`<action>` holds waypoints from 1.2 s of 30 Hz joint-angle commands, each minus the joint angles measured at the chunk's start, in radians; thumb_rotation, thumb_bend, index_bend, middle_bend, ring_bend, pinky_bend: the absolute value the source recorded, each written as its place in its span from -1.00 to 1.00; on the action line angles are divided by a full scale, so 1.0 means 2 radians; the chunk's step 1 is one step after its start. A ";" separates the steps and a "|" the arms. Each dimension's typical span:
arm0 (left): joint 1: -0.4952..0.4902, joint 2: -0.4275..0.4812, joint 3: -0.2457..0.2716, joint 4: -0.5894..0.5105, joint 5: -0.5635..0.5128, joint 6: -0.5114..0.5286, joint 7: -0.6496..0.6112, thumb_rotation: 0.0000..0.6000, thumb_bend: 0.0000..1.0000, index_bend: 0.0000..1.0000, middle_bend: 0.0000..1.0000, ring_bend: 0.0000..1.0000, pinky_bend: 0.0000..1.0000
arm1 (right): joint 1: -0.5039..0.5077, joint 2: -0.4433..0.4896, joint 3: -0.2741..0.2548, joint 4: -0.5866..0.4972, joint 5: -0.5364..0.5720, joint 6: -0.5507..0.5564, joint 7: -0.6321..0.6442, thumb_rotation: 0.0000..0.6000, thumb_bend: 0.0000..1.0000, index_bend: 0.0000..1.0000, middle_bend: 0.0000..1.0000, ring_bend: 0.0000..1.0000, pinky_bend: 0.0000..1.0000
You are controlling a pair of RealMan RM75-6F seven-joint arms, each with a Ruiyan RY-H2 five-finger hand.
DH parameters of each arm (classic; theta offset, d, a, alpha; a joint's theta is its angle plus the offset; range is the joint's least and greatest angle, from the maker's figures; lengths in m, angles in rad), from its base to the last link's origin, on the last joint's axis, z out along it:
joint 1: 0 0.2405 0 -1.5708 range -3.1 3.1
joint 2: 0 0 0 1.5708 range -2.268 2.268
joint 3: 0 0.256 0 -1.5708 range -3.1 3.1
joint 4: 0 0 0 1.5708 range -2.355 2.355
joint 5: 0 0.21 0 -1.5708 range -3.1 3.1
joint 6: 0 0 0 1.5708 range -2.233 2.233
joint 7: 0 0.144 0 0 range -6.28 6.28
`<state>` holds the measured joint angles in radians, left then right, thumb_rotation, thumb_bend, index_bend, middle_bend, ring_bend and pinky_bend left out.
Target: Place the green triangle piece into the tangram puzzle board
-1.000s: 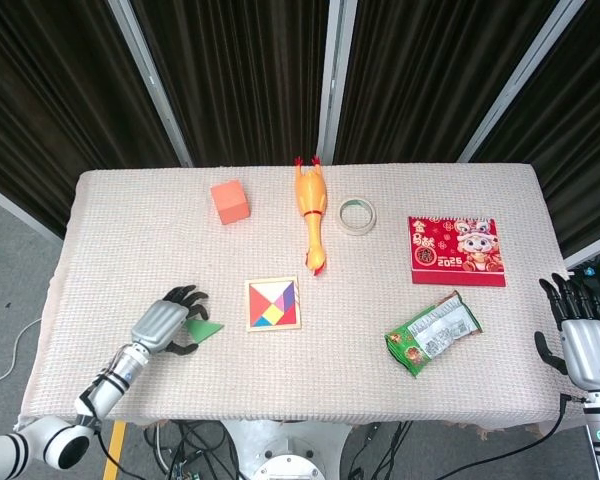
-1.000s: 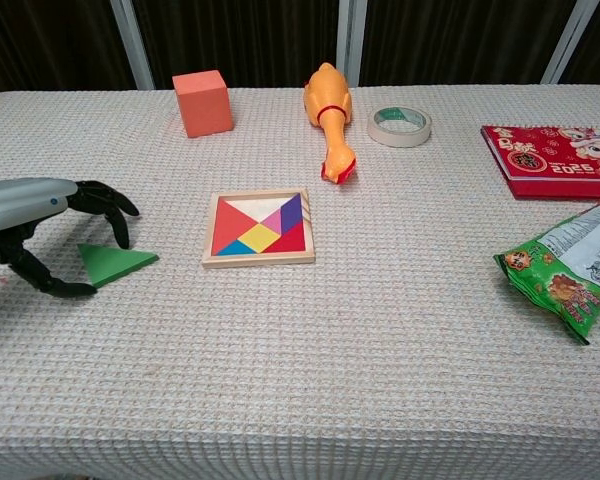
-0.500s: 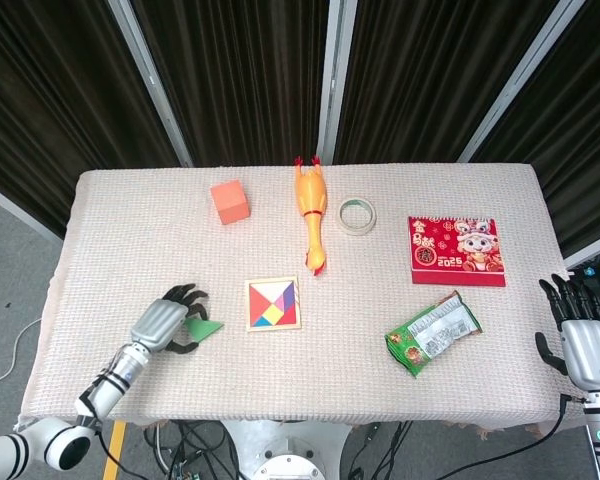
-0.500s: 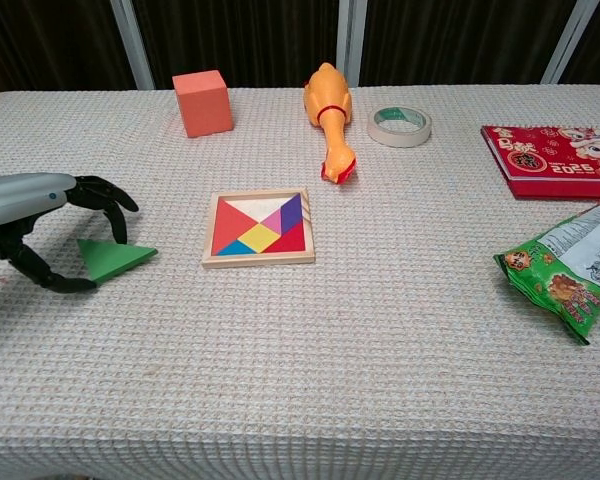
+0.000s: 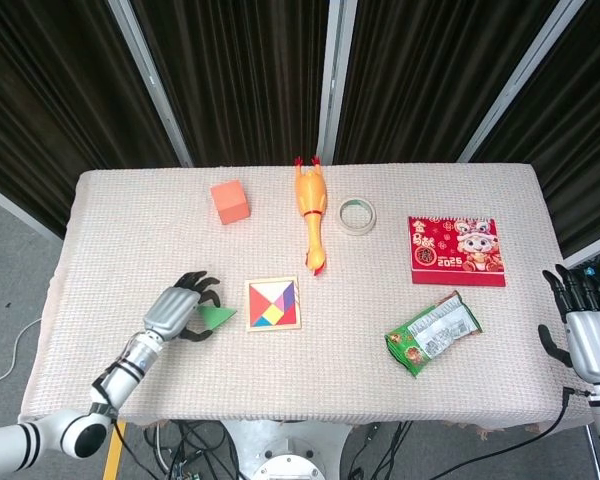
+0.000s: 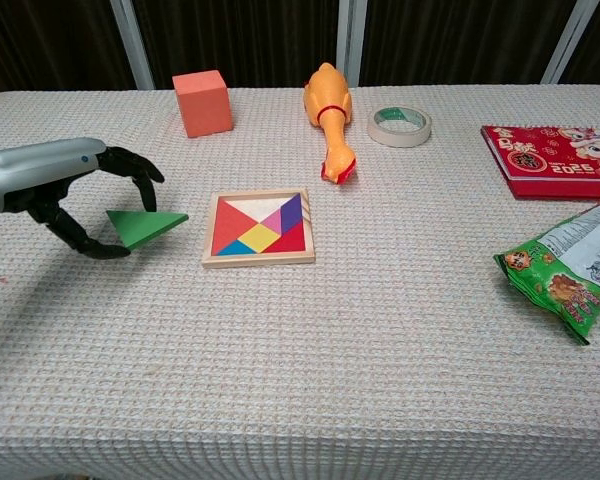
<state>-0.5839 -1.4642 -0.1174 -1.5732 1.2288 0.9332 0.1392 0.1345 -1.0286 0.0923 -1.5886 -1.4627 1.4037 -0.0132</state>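
Dark curtains are hanging behind a table [image 5: 460, 385] covered in a woven beige cloth. Largest items first: the red calendar [image 5: 456, 250] and green snack bag [image 5: 432, 333] are sitting on the right side, the rubber chicken [image 5: 311, 212] and orange cube [image 5: 229, 201] at the back, the tape roll [image 5: 357, 215] beside the chicken. The tangram puzzle board [image 6: 259, 228] is lying centre, mostly filled, with what looks like a pale empty slot along its top edge. You're holding the green triangle piece [image 6: 145, 225] with your left hand [image 6: 75, 185], dark fingers pinching it, lifted just left of the board. Your right hand [image 5: 584, 335] is idling off the table edge, fingers apart, holding nothing. You're mid-carry; next you're needing to shift right over the board, match the triangle's angle to the gap, then lower and release.
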 commanded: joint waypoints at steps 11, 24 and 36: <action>-0.055 -0.071 -0.062 -0.049 -0.216 0.067 0.193 1.00 -0.43 -0.06 -0.66 -0.97 -0.91 | -0.005 -0.001 -0.001 0.005 -0.004 0.011 0.020 1.00 -0.37 -1.00 -1.00 -1.00 -1.00; -0.112 -0.121 -0.094 -0.048 -0.342 0.118 0.288 1.00 -0.43 -0.05 -0.66 -0.97 -0.91 | -0.011 0.001 -0.002 0.013 -0.005 0.021 0.036 1.00 -0.37 -1.00 -1.00 -1.00 -1.00; -0.141 -0.152 -0.103 -0.025 -0.368 0.131 0.301 1.00 -0.43 -0.05 -0.66 -0.97 -0.91 | -0.013 -0.002 -0.004 0.024 -0.002 0.016 0.045 1.00 -0.37 -1.00 -1.00 -1.00 -1.00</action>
<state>-0.8613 -1.7627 -0.3240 -1.6277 0.4948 1.1957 0.7421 0.1087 -1.0326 0.0853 -1.5411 -1.4658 1.4365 0.0773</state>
